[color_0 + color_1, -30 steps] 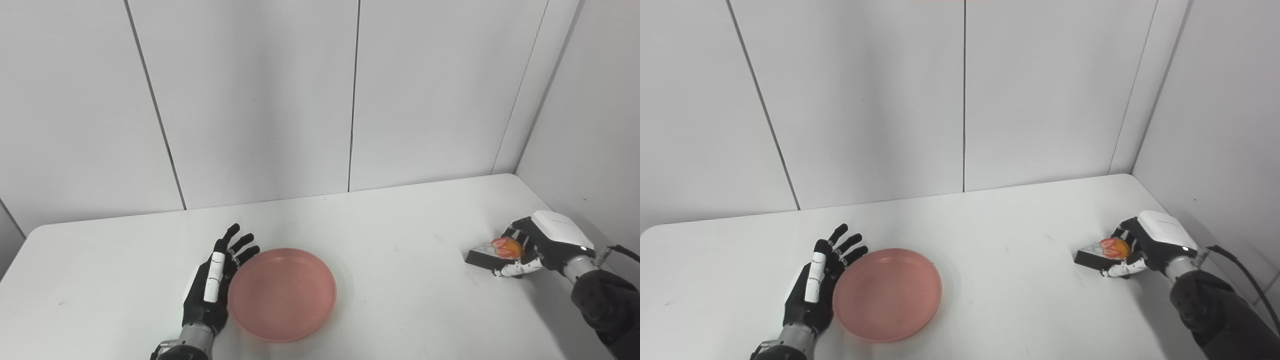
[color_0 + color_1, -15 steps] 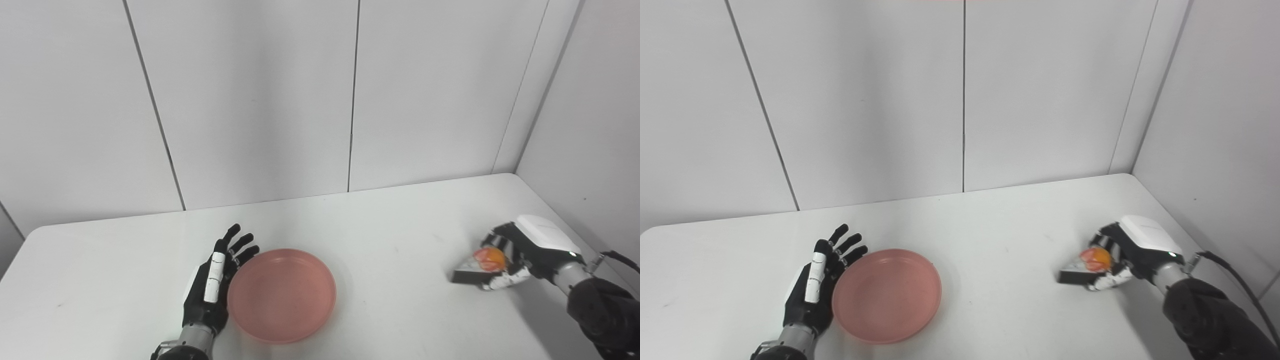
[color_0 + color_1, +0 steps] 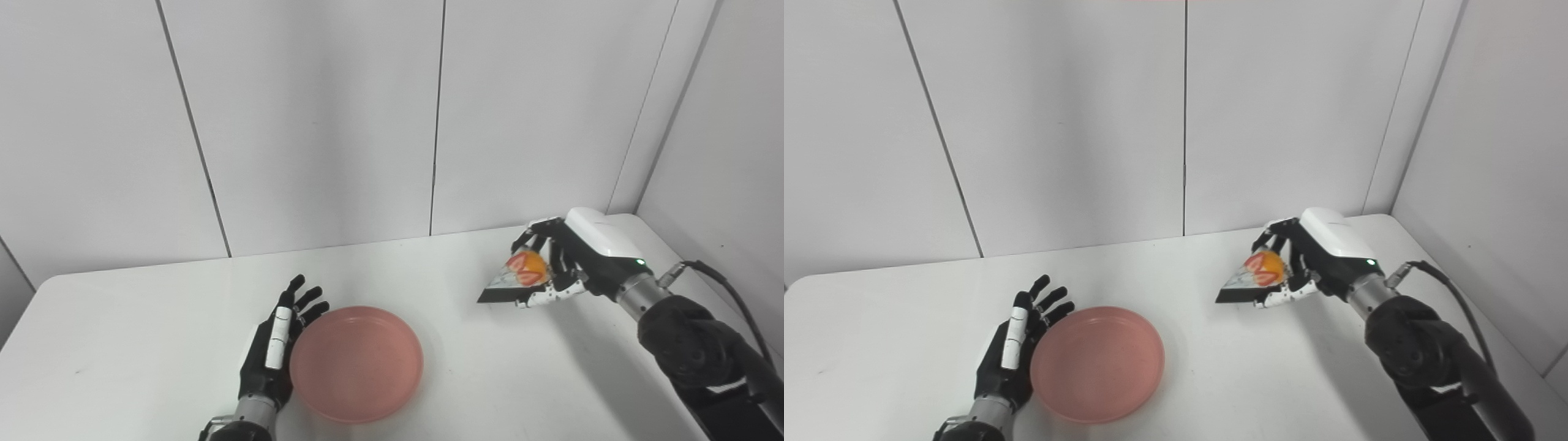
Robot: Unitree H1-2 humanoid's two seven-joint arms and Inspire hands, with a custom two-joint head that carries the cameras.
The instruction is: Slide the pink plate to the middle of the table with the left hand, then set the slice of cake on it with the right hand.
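Right of the pink plate [image 3: 356, 364], up off the tabletop [image 3: 153, 331], the right hand [image 3: 566, 260] has its fingers wrapped around the slice of cake [image 3: 514, 280]. It's a dark-bottomed wedge with red and orange fruit on top, and the pointy end is aimed back toward the plate. You can see its shadow on the tabletop below it, so it's clearly in the air, well clear of the plate.

The plate itself sits roughly mid-tabletop, maybe a touch to the left, empty. The left hand [image 3: 274, 346] is right against the plate's left rim, flat and edge-on, fingers stretched out and spread, holding nothing. Looks to me like the sliding part is done and this is the carry-over part.

How I'd do it from here:
- Keep the slice level. It's tipped a bit toward the point, and that fruit looks like it could roll off if the wrist rotates more.
- Carry it across above the plate's rim rather than dragging low. The rim is raised, so a low approach could clip it and shove the plate.
- Aim for the plate's centre, not its right edge, so the wedge's point doesn't hang over the lip.
- Lower until the dark base touches the plate, then open the fingers, not before. A drop would probably topple it.
- Leaving the left hand braced against the plate's left rim seems smart, since it stops the plate scooting left on contact.
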